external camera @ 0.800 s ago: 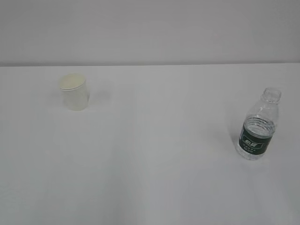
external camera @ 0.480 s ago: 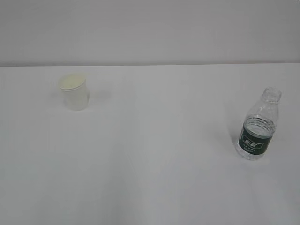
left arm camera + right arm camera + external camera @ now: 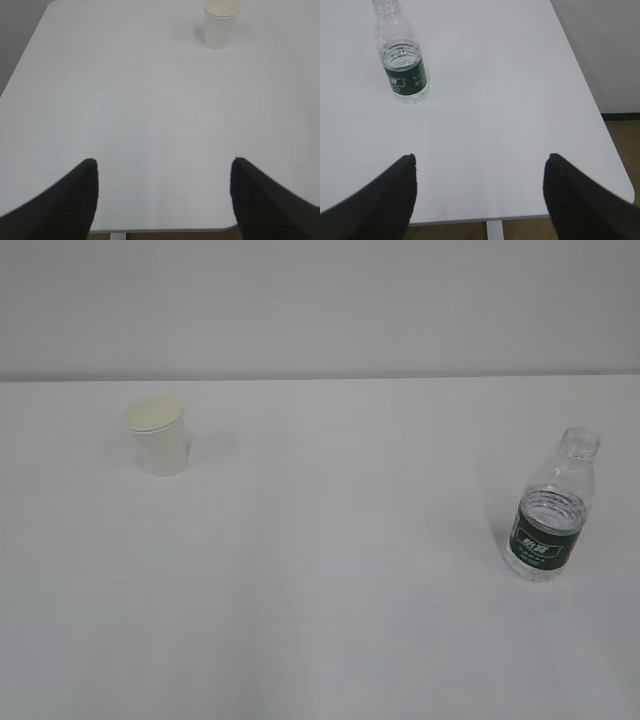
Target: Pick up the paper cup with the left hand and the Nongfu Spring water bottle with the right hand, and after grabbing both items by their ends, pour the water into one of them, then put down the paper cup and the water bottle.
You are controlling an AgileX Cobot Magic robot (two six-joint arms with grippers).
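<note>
Looks like the very start: nothing picked up yet. Left tool [image 3: 162, 200] and right tool [image 3: 477, 195] both gape wide w/ nothing held, hanging back over the near edge of the white worktop [image 3: 330, 590].

Next: left reaches fwd to the paper cup [image 3: 158, 435], right to the Nongfu Spring water bottle [image 3: 550, 508].

Cup: cream, tapered, upright, far left. Bottle: clear, ribbed, dark green label, capless, upright at right, water partway up. The two stand well apart.

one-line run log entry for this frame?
phase: pre-grasp | left hand: open, empty | right hand: open, empty | paper cup: upright on table | Nongfu Spring water bottle: upright, capless, untouched
</note>
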